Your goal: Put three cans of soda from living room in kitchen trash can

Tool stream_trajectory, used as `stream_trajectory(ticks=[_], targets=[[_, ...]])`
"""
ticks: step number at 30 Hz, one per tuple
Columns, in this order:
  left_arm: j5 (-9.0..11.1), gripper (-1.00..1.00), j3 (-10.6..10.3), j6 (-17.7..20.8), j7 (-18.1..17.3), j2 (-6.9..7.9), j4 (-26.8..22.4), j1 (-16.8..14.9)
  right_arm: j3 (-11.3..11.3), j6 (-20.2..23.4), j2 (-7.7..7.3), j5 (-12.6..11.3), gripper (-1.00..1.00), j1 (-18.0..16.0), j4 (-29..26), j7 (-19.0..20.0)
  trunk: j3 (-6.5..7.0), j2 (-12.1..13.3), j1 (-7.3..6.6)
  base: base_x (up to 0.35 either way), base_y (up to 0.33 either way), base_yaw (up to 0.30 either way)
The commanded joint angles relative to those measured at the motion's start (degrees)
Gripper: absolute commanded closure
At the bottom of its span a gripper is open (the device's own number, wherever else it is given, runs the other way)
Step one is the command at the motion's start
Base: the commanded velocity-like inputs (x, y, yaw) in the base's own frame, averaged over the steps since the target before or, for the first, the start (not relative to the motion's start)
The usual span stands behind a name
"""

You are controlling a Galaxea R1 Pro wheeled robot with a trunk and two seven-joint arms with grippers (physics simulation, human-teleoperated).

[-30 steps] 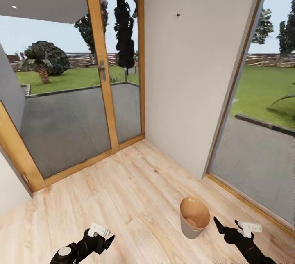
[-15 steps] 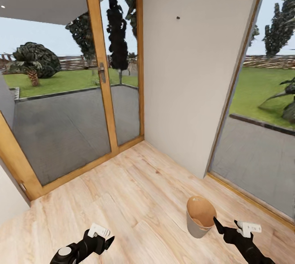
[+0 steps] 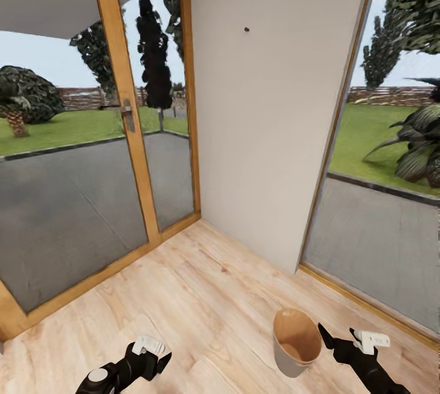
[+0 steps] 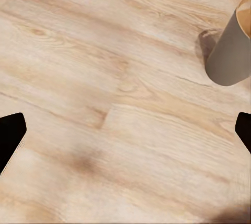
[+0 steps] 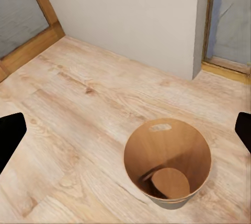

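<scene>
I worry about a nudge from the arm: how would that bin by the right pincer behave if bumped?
The trash can looks empty, so it is probably light and would slide on the smooth plank floor. It narrows toward its base, so a push high up near the rim may tip it. Its round wall could then roll.

Both arms low, forearms angled forward. Left gripper (image 3: 160,360) and right gripper (image 3: 324,334) both empty; wrist views show fingertips wide apart at frame edges, jaws spread, nothing between them.
</scene>
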Motion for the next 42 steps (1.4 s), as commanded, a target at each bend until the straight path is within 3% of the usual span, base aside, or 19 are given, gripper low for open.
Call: stream_trajectory(ticks=[1,10,19,35,42], targets=[[0.0,-1.00,0.0,0.0,0.2,0.00,0.0,0.0,0.0,0.0,0.00,0.0,-1.00,0.0,0.0,0.0,0.08,0.0,0.00,0.306,-0.102,-0.185],[0.0,-1.00,-0.1,0.0,1.0,-0.01,0.2,0.0,0.0,-0.1,0.00,0.0,-1.00,0.0,0.0,0.0,0.74,0.0,0.00,0.293,-0.136,-0.185],[0.3,-1.00,0.3,-0.7,1.2,-0.03,4.3,0.0,0.0,-0.1,0.02,0.0,-1.00,0.0,0.0,-0.2,1.20,0.0,0.00,0.156,-0.094,-0.125],[0.2,-1.00,-0.3,-0.8,1.1,-0.01,4.7,0.0,0.1,-0.1,0.09,0.1,-1.00,0.0,0.0,-0.7,1.99,0.0,0.00,0.077,0.264,-0.061],[0.2,-1.00,-0.4,-0.7,1.1,-0.04,4.8,0.0,0.1,-0.2,0.09,0.0,-1.00,0.0,0.0,-0.4,2.58,0.0,0.00,0.210,0.055,-0.096]])
